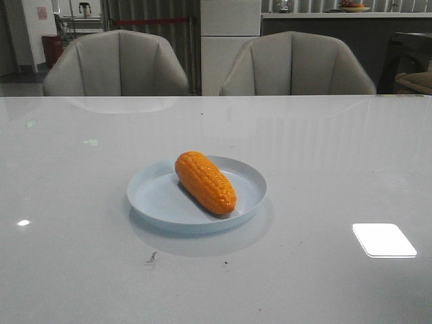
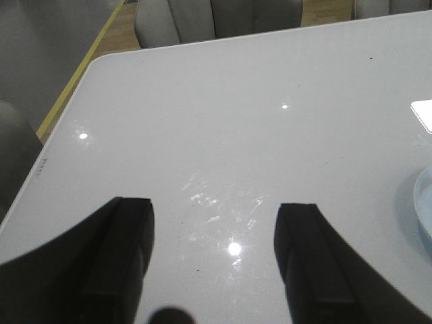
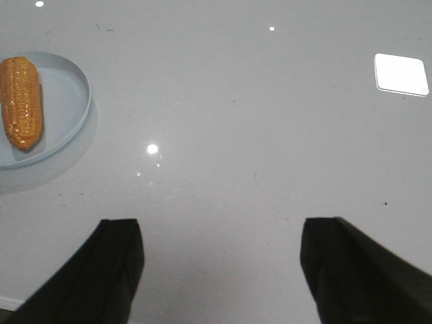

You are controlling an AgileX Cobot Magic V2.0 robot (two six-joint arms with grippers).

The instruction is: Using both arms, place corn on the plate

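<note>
The orange corn (image 1: pixel 205 181) lies on the pale-blue plate (image 1: pixel 152 192) in the middle of the white table, slanted from back left to front right. The right wrist view shows the corn (image 3: pixel 21 101) on the plate (image 3: pixel 67 101) too, well away from my right gripper (image 3: pixel 221 233), which is open and empty over bare table. My left gripper (image 2: pixel 214 210) is open and empty over bare table, with only the plate's rim (image 2: pixel 424 206) at that view's edge. Neither gripper shows in the front view.
Two grey chairs (image 1: pixel 116 64) (image 1: pixel 297 64) stand behind the table's far edge. The left wrist view shows the table's corner and edge (image 2: pixel 64 128) with another chair (image 2: pixel 13 155) beside it. Bright light reflections (image 1: pixel 383 239) lie on the glossy tabletop.
</note>
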